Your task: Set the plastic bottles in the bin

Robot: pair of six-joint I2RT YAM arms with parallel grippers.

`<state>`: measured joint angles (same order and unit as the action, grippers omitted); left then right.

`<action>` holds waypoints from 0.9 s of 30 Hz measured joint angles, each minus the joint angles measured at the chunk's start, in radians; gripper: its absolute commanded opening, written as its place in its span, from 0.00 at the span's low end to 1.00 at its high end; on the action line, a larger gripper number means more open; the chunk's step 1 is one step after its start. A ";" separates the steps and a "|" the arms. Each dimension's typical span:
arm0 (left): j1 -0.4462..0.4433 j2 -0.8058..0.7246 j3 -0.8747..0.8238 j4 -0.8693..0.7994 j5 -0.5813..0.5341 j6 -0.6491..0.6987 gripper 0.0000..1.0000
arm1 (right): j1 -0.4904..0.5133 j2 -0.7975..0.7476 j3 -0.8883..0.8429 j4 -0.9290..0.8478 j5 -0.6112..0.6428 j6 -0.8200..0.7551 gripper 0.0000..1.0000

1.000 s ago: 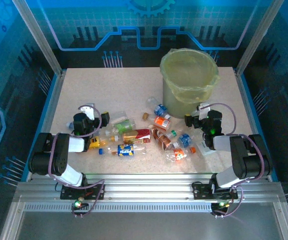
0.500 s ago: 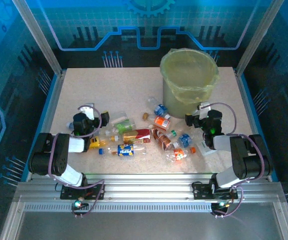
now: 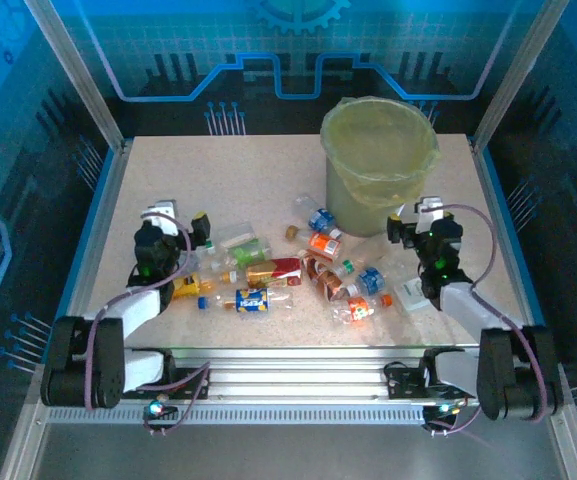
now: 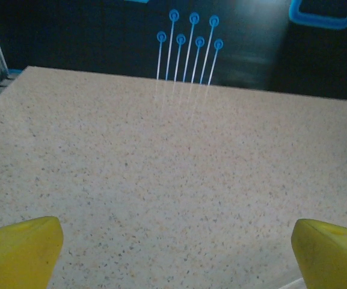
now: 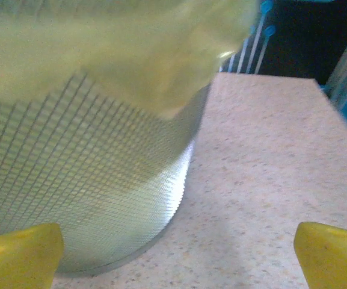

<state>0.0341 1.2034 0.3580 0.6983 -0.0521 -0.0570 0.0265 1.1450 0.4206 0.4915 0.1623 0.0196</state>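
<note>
Plastic bottles (image 3: 288, 275) are lying heaped at centre, near-left of the bin (image 3: 363, 205) standing far right. We are seeing left gripper (image 3: 178, 222) and right gripper (image 3: 412, 214) flanking the heap, fingers spread and empty, presumably readying a pick. Overlapping crushed bottles are defying counting; we are failing to make out the bin's inside.

Just ahead of the right gripper (image 5: 176, 256), the bin (image 5: 89, 180) is running off the wrist picture's top and left edges, its liner blurring. The gripper's yellow fingertips (image 5: 23, 253) are being clipped by the bottom edge. To this gripper's left, the plastic bottles (image 3: 268, 272) are overlapping, their labels too small to read.
</note>
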 measured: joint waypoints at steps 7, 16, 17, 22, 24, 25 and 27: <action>0.000 -0.145 0.119 -0.282 -0.042 -0.153 0.99 | -0.035 -0.194 0.000 -0.215 0.090 0.068 1.00; 0.000 -0.288 0.290 -0.793 -0.108 -0.464 0.99 | -0.056 -0.252 0.135 -0.603 0.186 0.248 1.00; 0.000 -0.300 0.296 -0.844 -0.117 -0.494 0.99 | -0.056 -0.252 0.152 -0.635 0.190 0.260 1.00; 0.035 -0.319 0.315 -1.048 -0.127 -0.619 0.99 | -0.056 -0.251 0.225 -0.790 0.197 0.314 1.00; 0.071 -0.307 0.315 -1.097 -0.120 -0.652 0.99 | -0.056 -0.246 0.251 -0.843 0.197 0.324 1.00; 0.085 -0.295 0.317 -1.114 -0.116 -0.663 0.99 | -0.056 -0.242 0.262 -0.863 0.197 0.327 1.00; 0.110 -0.248 0.333 -1.152 -0.108 -0.684 0.99 | -0.056 -0.230 0.283 -0.902 0.197 0.333 1.00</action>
<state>0.1444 0.9550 0.6907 -0.4534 -0.1604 -0.7406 -0.0292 0.9146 0.7040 -0.4103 0.3595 0.3523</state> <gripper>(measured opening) 0.990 0.996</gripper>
